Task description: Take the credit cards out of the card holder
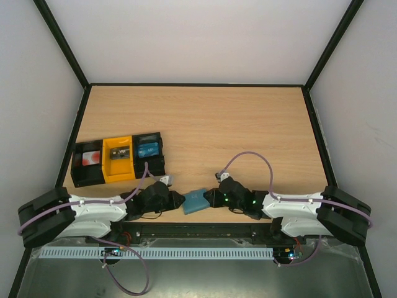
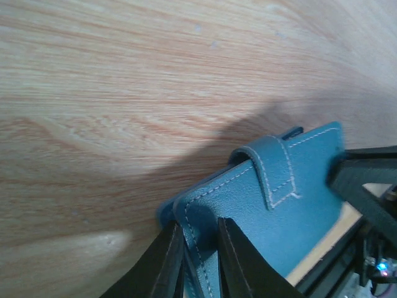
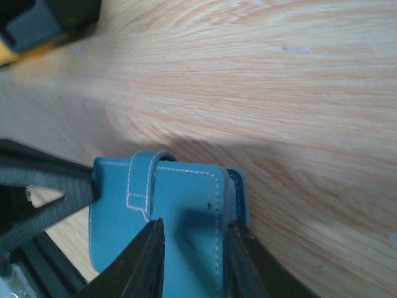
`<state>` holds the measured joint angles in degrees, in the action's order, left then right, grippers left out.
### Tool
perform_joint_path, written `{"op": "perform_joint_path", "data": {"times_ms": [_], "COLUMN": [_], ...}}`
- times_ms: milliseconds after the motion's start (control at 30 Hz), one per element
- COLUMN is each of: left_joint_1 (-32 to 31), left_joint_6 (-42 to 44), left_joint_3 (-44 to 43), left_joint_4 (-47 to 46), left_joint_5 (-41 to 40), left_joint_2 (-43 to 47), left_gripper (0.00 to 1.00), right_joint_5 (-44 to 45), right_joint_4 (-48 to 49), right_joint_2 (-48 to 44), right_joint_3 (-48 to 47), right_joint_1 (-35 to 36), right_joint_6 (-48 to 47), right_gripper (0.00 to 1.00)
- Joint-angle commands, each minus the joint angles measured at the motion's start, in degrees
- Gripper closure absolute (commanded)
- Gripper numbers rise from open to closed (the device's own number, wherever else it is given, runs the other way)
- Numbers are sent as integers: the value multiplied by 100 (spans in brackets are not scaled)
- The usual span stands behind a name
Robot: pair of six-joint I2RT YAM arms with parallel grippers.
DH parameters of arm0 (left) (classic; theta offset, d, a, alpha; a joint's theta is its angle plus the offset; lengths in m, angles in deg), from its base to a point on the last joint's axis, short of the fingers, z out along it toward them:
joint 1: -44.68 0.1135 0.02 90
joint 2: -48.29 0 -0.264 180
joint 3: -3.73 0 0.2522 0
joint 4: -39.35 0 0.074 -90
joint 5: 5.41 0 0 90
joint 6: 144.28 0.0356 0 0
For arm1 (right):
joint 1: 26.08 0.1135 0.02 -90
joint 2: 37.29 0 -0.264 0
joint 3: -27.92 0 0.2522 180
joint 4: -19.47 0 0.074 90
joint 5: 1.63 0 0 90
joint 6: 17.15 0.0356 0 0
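My left pincer [image 2: 198, 226] pinches one end of the small flat teal-blue soft card holder [image 2: 291, 205]; my right pincer [image 3: 197, 228] pinches the other end; the card holder is at six o'clock of the light wooden table [image 1: 205, 124]; black and yellow box trays [image 1: 118, 159] sit at nine o'clock.

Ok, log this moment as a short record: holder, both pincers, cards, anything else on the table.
card holder: teal, folded shut, strap wrapped over its edge; between the two arms, by the near edge of the table
left pincer: closed on one end of the holder
right pincer: closed on the opposite end
cards: three visible outside the holder, one in each tray
other: black and yellow trays at the left, untouched
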<state>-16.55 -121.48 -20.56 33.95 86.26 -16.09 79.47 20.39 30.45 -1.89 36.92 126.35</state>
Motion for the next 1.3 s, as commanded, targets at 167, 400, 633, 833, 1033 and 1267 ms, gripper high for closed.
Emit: {"op": "perform_joint_path", "data": {"times_ms": [167, 400, 633, 833, 1033, 1267], "left_joint_1": [-40, 113, 828, 1366, 1501, 1538], "left_joint_6": [55, 216, 543, 483, 480, 430], "left_joint_3": [-219, -829, -1084, -793, -864, -1176], "left_joint_4": [-549, 299, 1529, 2170, 2918, 3828], "left_joint_5": [24, -214, -337, -263, -979, -1624], "left_joint_2": [-491, 120, 1219, 2254, 3254, 3972], "left_gripper": [84, 78, 53, 45, 35, 33], "right_joint_5": [483, 1477, 3291, 4171, 4109, 3039], "right_joint_4": [-882, -2338, -4058, -5123, -5485, -4961], "right_joint_2": [-683, -896, -445, -50, 756, 1434], "right_joint_3": [-489, -1414, -2604, -3376, -3631, -3830], "right_joint_1": [-11, -11, -16, -14, -7, 274], "right_joint_6": [-244, -895, -1391, -1654, -1642, -1672], "right_gripper": [98, 98, 98, 98, 98, 98]}}
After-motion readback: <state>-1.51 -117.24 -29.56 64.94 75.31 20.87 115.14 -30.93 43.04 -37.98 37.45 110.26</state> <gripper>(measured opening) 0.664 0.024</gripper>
